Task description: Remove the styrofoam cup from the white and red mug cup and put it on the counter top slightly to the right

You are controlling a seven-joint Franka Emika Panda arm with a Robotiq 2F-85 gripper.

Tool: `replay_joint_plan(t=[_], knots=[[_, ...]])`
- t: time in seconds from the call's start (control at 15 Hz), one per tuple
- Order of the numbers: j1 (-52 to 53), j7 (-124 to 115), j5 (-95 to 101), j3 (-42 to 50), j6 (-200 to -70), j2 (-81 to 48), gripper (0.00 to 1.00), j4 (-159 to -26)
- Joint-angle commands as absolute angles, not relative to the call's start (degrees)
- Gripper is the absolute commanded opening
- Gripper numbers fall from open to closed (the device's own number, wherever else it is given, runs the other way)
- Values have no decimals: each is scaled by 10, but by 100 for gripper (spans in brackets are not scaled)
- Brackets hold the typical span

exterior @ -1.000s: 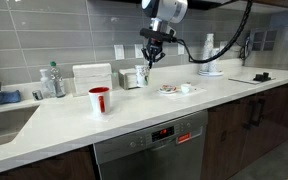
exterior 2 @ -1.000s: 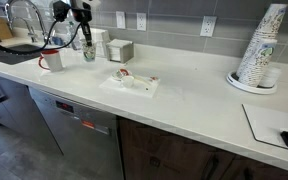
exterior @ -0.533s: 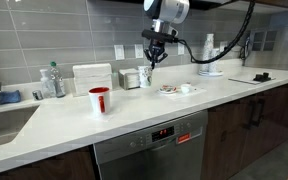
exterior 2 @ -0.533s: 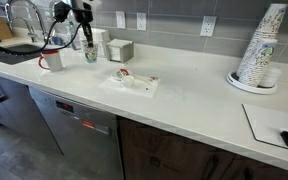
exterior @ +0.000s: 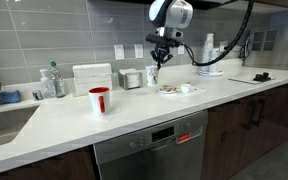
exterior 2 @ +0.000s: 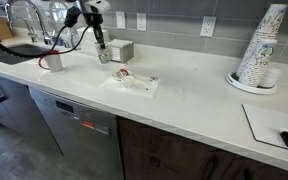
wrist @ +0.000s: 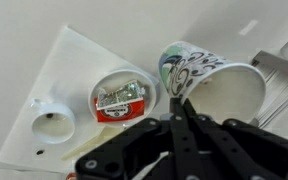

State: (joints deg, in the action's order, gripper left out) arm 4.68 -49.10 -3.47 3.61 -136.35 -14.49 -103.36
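The styrofoam cup (wrist: 212, 84) is white with a dark swirl print on its side. My gripper (wrist: 181, 104) is shut on its rim and holds it above the counter top (exterior: 134, 110), beside a white tray (wrist: 66, 70). It shows small in both exterior views (exterior: 152, 75) (exterior 2: 103, 55), under the gripper (exterior: 154, 66) (exterior 2: 101, 44). The white and red mug cup (exterior: 99, 100) (exterior 2: 52, 61) stands alone on the counter, well apart from the gripper.
The white tray (exterior: 177, 91) (exterior 2: 130, 82) carries a red-labelled tub (wrist: 122, 100). A metal box (exterior 2: 120, 50) and napkin holder (exterior: 92, 78) stand by the wall. A stack of paper cups (exterior 2: 261, 48) stands far along. A sink (exterior: 4, 118) lies at the end.
My gripper has carried the cup along the counter, away from the mug and towards the white tray, by a short stretch.
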Motion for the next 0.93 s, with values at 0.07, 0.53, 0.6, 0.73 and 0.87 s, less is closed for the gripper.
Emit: replay_joint_plan(t=[0.07,0.53,0.6,0.73,0.87], knots=[[43,-519,-28,42,-1380,-188,1,-1003],[46,-527,-29,47,-1364,-254,1,-931],[48,-529,-27,49,-1364,-262,1,-921],[49,-529,-27,49,-1358,-276,1,-906],[51,-530,-26,51,-1353,-288,1,-894]])
